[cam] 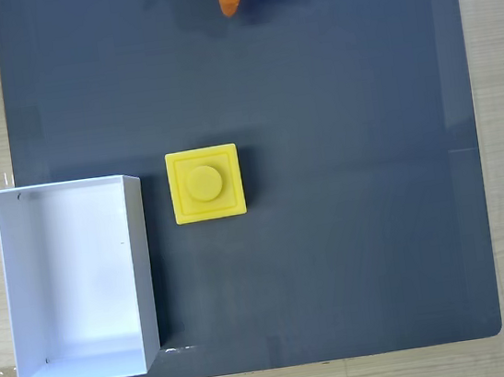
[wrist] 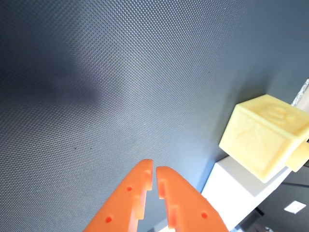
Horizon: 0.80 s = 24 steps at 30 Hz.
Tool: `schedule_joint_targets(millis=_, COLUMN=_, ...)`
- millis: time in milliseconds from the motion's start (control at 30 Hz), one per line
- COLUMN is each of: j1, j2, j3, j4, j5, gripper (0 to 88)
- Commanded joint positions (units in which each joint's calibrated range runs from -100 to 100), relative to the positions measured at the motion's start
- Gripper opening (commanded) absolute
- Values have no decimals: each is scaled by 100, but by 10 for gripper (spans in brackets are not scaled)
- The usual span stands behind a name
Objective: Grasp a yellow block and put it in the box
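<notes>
Block (cam: 205, 184) lies just beside box (cam: 140, 259); tool (wrist: 154, 167) empty, tips nearly touching.

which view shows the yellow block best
The fixed view: the yellow block is seen whole from above, stud up, just right of the box on the dark mat. The wrist view shows it at the right edge, side-on and overexposed.

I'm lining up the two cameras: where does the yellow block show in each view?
Fixed view: the yellow block sits near the middle of the dark mat, stud up, just right of the box.
Wrist view: the block is at the right edge, beside the box, apart from the gripper.
Shared landmark: the white box.
</notes>
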State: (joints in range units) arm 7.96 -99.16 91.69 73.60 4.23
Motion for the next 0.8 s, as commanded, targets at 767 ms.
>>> schedule_joint_targets(millis=767, j1=46, j2=68, j3=-19, j4=-13, j5=18, gripper=10)
